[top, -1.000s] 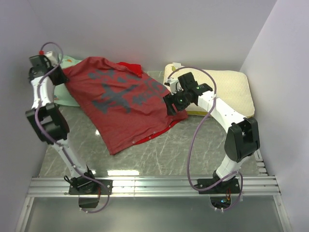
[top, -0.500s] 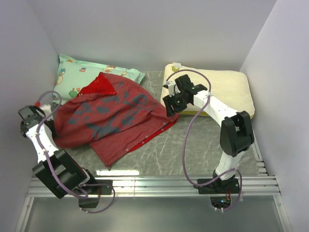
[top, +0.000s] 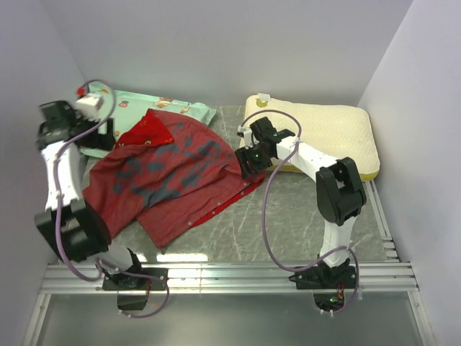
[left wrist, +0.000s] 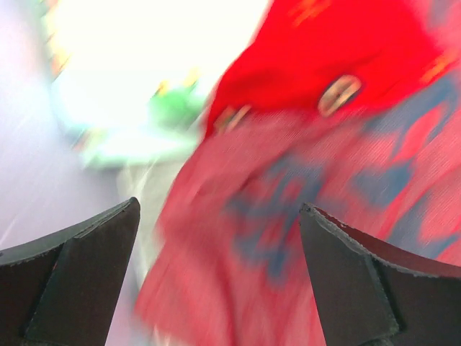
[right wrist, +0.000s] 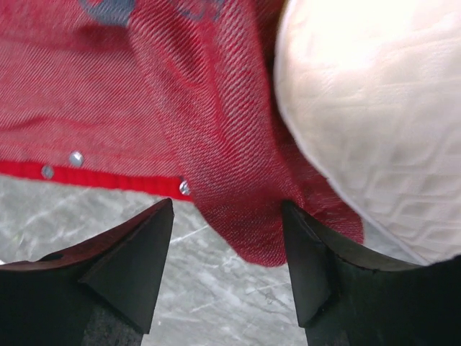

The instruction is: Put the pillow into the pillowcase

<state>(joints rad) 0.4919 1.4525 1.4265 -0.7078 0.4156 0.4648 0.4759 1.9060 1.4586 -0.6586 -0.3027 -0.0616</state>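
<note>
The pillowcase [top: 169, 176] lies crumpled on the table's left half, dull red side with grey blotches up; a bright red flap [top: 148, 130] shows at its far end. The cream dimpled pillow [top: 328, 133] lies at the back right. My left gripper [top: 106, 131] hovers open over the case's far-left end; the blurred left wrist view shows red fabric [left wrist: 288, 144] below, with nothing between the fingers. My right gripper [top: 245, 157] stands open at the case's right corner. That corner [right wrist: 245, 209] lies between its fingertips, unpinched, with the pillow [right wrist: 367, 108] just beside it.
A mint-green pillow [top: 162, 106] with cartoon prints lies at the back left, partly under the case. Metal snaps [right wrist: 75, 157] line the case's red hem. White walls close in on the left, back and right. Grey marble tabletop [top: 288, 216] shows in front.
My left gripper has let go of the pillowcase, which dropped into a crumpled heap, and the arm has swung back up to the far left. My right gripper moved down to the case's corner.
</note>
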